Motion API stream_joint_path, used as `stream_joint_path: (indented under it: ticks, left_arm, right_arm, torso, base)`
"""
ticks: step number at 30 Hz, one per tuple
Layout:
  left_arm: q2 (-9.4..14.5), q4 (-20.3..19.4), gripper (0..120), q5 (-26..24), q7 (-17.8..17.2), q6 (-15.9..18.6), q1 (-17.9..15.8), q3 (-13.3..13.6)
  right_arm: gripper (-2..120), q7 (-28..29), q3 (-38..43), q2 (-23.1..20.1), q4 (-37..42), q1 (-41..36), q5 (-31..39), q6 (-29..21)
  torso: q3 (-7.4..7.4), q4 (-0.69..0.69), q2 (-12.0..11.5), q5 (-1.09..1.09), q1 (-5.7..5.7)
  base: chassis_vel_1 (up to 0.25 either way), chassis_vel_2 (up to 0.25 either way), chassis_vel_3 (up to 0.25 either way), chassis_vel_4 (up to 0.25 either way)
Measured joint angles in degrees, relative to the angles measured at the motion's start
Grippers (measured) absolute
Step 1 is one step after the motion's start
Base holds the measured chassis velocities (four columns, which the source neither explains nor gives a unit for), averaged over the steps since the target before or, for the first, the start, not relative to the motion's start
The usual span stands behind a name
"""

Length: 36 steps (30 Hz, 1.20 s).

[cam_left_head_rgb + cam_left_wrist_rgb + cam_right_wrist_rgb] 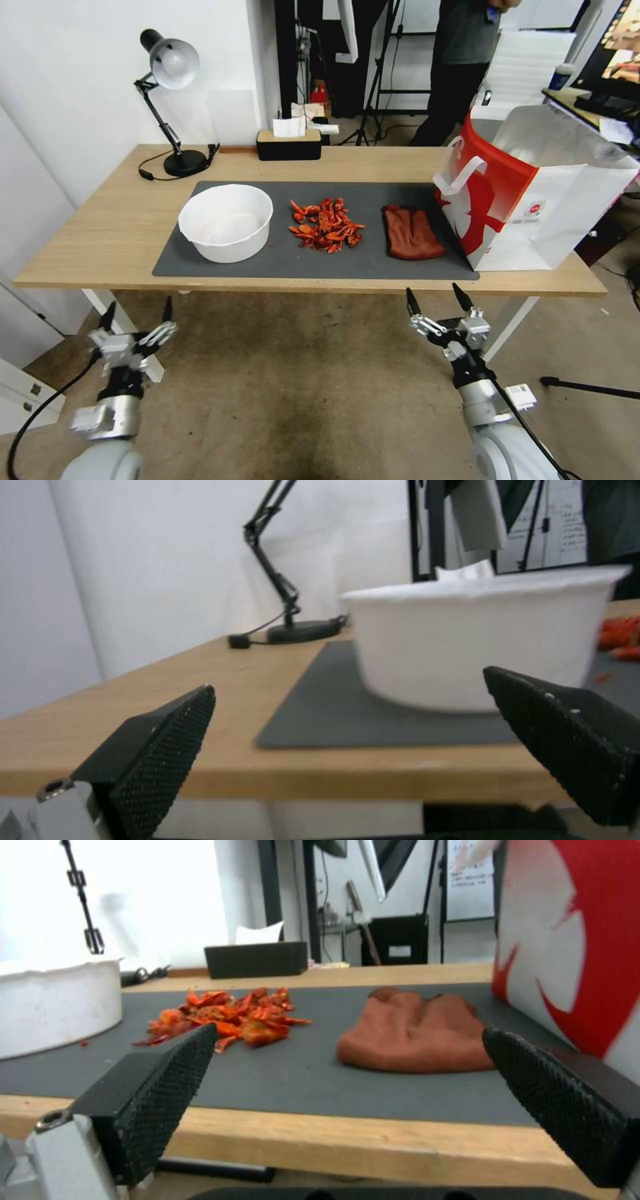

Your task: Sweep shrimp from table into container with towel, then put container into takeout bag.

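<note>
On mat: container, shrimp, towel, takeout bag. Below table edge: left gripper, right gripper, fingers apart, seemingly empty.

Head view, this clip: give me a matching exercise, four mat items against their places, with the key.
Things:
1. container
2. shrimp
3. towel
4. takeout bag

Places:
A. mat's middle, loose heap
B. robot's far right, standing open
C. mat's left end, upright
D. flat between heap and bag

Pairs: 1-C, 2-A, 3-D, 4-B
</note>
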<state>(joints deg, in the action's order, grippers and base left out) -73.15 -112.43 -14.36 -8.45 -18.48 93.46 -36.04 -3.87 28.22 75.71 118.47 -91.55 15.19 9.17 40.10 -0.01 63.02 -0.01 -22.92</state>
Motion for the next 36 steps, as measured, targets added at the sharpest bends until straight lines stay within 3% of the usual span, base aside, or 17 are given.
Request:
stream_joint_path:
  ticks: [3, 5, 9, 10, 11, 13, 14, 36]
  left_arm:
    - [-0.32, -2.46, 100, 0.80, -1.53, 2.74, -0.37, 1.73]
    - [-0.90, -6.83, 100, 2.23, -4.30, 7.63, -1.05, 4.88]
    - [-1.37, -10.51, 100, 3.42, -6.61, 11.74, -1.63, 7.47]
    - [-1.76, -13.10, 100, 4.22, -8.20, 14.56, -2.04, 9.35]
    - [-1.97, -13.81, 100, 4.27, -8.00, 14.38, -1.56, 10.92]
    - [-1.98, -13.52, 100, 4.03, -7.46, 13.97, -0.79, 11.48]
    - [-1.91, -13.42, 100, 3.96, -7.04, 13.34, -0.44, 11.64]
    - [-0.25, -11.37, 100, 2.22, -5.01, 10.40, -0.39, 11.15]
  right_arm:
    - [100, 0.74, -0.51, 0.44, 1.75, 0.12, -1.24, -2.61]
    - [100, 2.18, -1.61, 1.35, 5.18, 0.36, -3.78, -7.87]
    - [100, 3.90, -1.05, 1.48, 6.95, 0.94, -4.36, -9.62]
    - [100, 4.72, -0.20, 1.25, 7.14, 1.29, -4.10, -9.43]
    - [100, 5.02, 0.10, 1.23, 7.12, 1.49, -3.77, -9.25]
    - [100, 5.12, 0.19, 1.24, 7.00, 1.62, -3.65, -9.14]
    - [100, 5.14, 0.16, 1.34, 6.73, 1.78, -3.58, -9.02]
    - [100, 4.31, -0.40, 1.54, 5.63, 1.66, -3.51, -7.85]
  torso:
    - [0.00, 0.00, 0.00, 0.01, 0.00]
    - [0.00, 0.00, 0.00, 0.00, 0.00]
    - [0.00, 0.01, 0.00, 0.03, 0.00]
    - [0.00, 0.01, 0.00, -0.03, 0.00]
    - [0.00, -0.03, 0.00, 0.08, 0.00]
    - [0.01, 0.02, 0.00, -0.04, 0.00]
    - [0.00, 0.01, 0.00, 0.02, 0.00]
    - [0.00, 0.01, 0.00, 0.00, 0.00]
  base:
    - [0.000, 0.000, 0.000, 0.000]
    - [0.000, 0.000, 0.000, 0.000]
    - [0.000, 0.000, 0.000, 0.000]
    - [0.000, 0.000, 0.000, 0.000]
    - [0.000, 0.000, 0.000, 0.000]
    - [0.000, 0.000, 0.000, 0.000]
    - [0.000, 0.000, 0.000, 0.000]
    - [0.000, 0.000, 0.000, 0.000]
